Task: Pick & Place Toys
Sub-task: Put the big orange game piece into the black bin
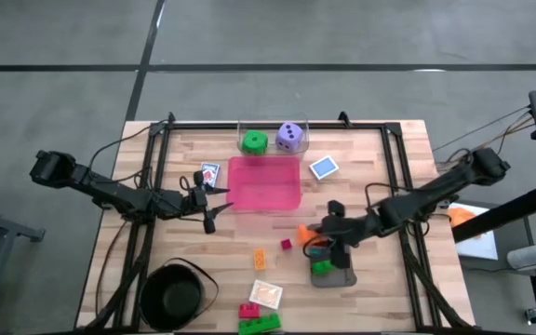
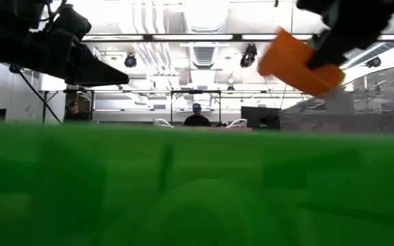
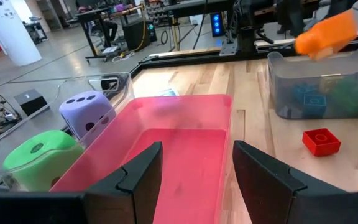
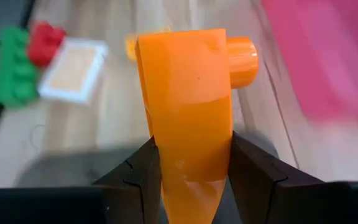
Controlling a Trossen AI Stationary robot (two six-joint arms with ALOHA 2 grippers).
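Observation:
My right gripper (image 1: pixel 319 239) is shut on an orange brick (image 4: pixel 188 112), held in the air near the grey tray (image 1: pixel 335 275), which has a green brick (image 1: pixel 321 267) in it. The left gripper (image 1: pixel 208 210) stands open at the left end of the pink tray (image 1: pixel 264 182), nothing between its fingers (image 3: pixel 138 168). A green die (image 1: pixel 254 141) and a purple die (image 1: pixel 289 137) sit in the clear tray at the far edge. A small orange brick (image 1: pixel 260 259), a red brick (image 1: pixel 286 244), an orange card (image 1: pixel 266 293) and red and green bricks (image 1: pixel 257 317) lie on the table. My right gripper pinches the orange brick by its two opposite side faces (image 4: pixel 160 155) between the two fingers. The fingers slant down from the table's right side. The brick's studded end (image 4: pixel 241 59) sticks out beyond the fingertips. The brick is lifted clear of the table (image 2: pixel 296 61).
A black round bowl (image 1: pixel 177 296) stands at the near left. A blue card (image 1: pixel 323 167) lies right of the pink tray, another card (image 1: pixel 210 174) left of it. A green brick up against the low camera fills the lower half of that view (image 2: pixel 197 191). People show far behind the table.

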